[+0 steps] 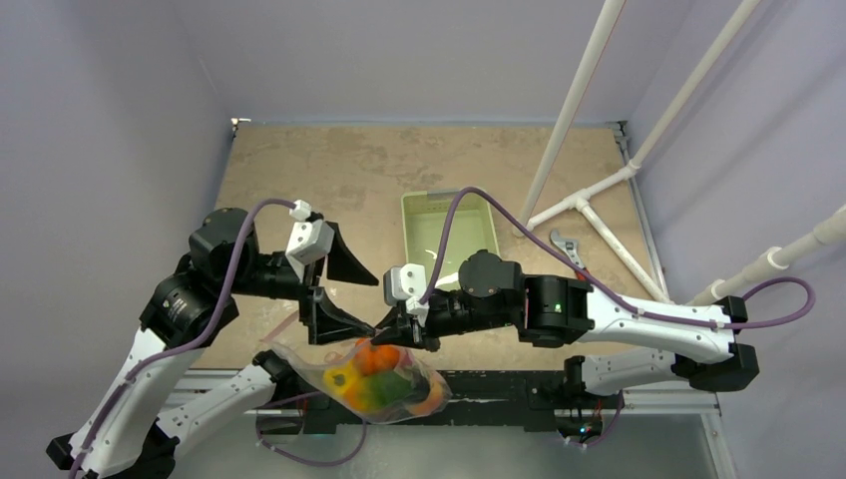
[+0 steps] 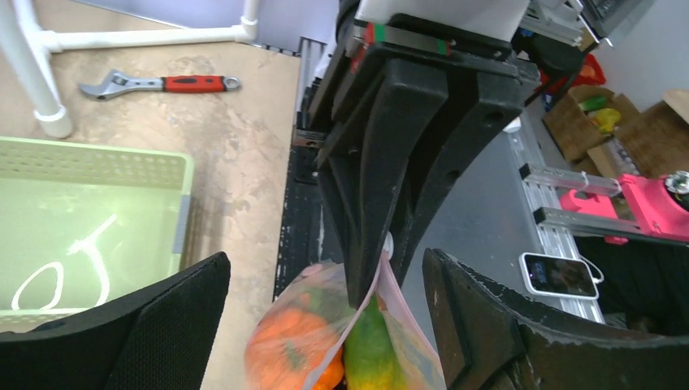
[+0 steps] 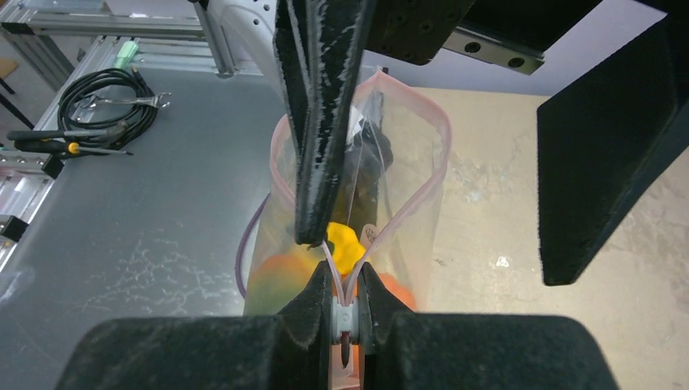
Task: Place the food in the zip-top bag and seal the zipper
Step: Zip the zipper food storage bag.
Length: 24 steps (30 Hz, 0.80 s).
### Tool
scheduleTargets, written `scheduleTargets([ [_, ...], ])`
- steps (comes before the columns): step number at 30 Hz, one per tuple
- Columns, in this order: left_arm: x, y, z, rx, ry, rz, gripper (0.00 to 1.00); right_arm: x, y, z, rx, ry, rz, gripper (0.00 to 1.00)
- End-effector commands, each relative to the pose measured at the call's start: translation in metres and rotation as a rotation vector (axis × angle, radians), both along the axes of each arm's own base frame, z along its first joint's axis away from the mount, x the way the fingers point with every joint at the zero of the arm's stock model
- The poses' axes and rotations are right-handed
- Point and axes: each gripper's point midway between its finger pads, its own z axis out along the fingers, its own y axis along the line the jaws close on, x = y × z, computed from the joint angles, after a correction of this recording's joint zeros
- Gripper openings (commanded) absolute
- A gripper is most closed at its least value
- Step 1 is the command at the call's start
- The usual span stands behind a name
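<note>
The zip-top bag (image 1: pixel 384 384) hangs by its mouth at the table's near edge, holding the food: an orange pumpkin (image 1: pixel 377 357), a yellow pepper (image 1: pixel 341 379) and a green piece (image 2: pixel 370 353). My right gripper (image 3: pixel 345 313) is shut on the zipper (image 3: pixel 431 195) at its small grey slider, where the two pink lips meet. Beyond the slider the lips spread apart and the mouth gapes. My left gripper (image 1: pixel 371 302) is open and straddles the mouth. One of its fingers (image 3: pixel 321 122) lies against the left lip; the other stands well off to the side.
A pale green basket (image 1: pixel 404 230) sits mid-table behind the grippers. A red-handled wrench (image 1: pixel 567 249) and white pipes (image 1: pixel 589 205) lie at the right. Below the bag are the metal frame and a grey floor with cables.
</note>
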Motion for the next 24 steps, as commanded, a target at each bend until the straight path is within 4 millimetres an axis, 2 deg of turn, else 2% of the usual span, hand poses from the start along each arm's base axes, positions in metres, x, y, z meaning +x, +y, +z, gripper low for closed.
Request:
scheduleTargets([
  [1,-0.014,-0.001,0.003,-0.037,-0.009,-0.096,0.87,0.001,-0.003,0.037,0.081,0.041,-0.031,0.0],
  [9,-0.018,-0.002,-0.011,-0.031,0.042,-0.117,0.88,0.007,-0.011,0.049,0.101,0.077,-0.094,0.0],
  [17,-0.018,-0.001,-0.011,-0.022,0.065,-0.111,0.88,0.014,-0.014,0.061,0.098,0.115,-0.156,0.0],
  [24,-0.006,-0.001,-0.017,0.018,0.069,-0.035,0.88,0.017,-0.016,0.067,0.111,0.146,-0.184,0.0],
])
